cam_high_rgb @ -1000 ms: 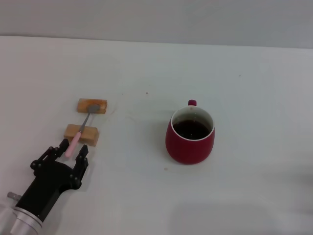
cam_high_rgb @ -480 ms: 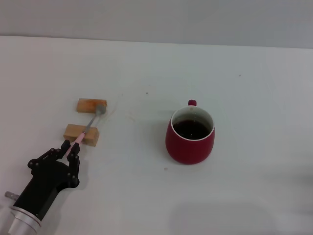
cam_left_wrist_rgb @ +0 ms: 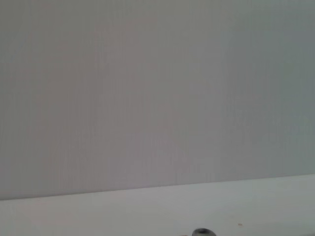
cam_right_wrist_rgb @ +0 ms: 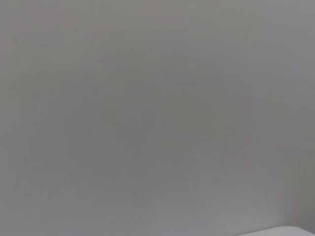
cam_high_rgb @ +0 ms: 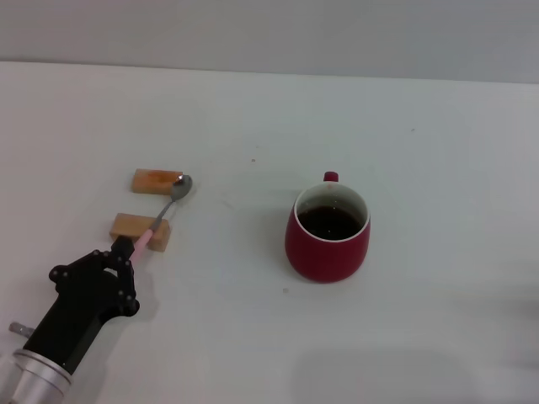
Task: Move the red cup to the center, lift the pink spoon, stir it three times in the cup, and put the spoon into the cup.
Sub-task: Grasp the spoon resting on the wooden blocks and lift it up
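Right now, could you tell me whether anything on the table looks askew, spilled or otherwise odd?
Nothing spilled: the red cup stands upright with its dark liquid inside. Only the pink spoon sits askew: the left gripper is closing beside its handle end, and its bowl hangs just past the edge of the far wooden block instead of lying on it.

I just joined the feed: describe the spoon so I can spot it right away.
On the white tabletop, look to the robot's left of the dark-red ceramic mug, where two tan wooden blocks lie. The slim pink-handled spoon spans them, its handle end beside the left gripper. Its grey metal bowl marks it out from the blocks.
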Robot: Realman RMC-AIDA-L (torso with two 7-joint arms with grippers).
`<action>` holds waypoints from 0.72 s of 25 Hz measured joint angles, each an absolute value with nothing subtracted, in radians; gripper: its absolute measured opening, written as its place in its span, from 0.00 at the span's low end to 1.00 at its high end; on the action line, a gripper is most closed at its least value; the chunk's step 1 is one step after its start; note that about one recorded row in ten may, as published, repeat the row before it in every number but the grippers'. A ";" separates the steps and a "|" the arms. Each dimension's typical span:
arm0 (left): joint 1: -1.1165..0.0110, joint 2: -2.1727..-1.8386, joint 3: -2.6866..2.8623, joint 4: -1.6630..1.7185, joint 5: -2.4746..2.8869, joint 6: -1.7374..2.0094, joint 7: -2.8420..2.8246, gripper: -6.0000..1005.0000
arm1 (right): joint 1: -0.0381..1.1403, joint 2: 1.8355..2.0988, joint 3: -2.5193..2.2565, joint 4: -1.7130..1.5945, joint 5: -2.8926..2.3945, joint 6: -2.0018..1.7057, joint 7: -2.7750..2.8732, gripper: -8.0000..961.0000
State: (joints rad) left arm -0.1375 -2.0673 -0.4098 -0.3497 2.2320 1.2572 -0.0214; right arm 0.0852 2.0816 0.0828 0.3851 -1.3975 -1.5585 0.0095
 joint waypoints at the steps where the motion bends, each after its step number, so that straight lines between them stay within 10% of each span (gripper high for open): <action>1: -0.139 -2.067 -0.410 -0.350 2.232 1.258 -0.021 0.13 | 0.085 2.082 0.083 0.385 -1.398 -1.558 0.010 0.01; 6: -0.141 -2.066 -0.403 -0.349 2.233 1.261 -0.021 0.00 | 0.085 2.082 0.083 0.384 -1.398 -1.558 0.010 0.01; 18: -0.117 -2.066 -0.366 -0.322 2.273 1.375 -0.035 0.09 | 0.090 2.082 0.084 0.383 -1.398 -1.532 0.010 0.01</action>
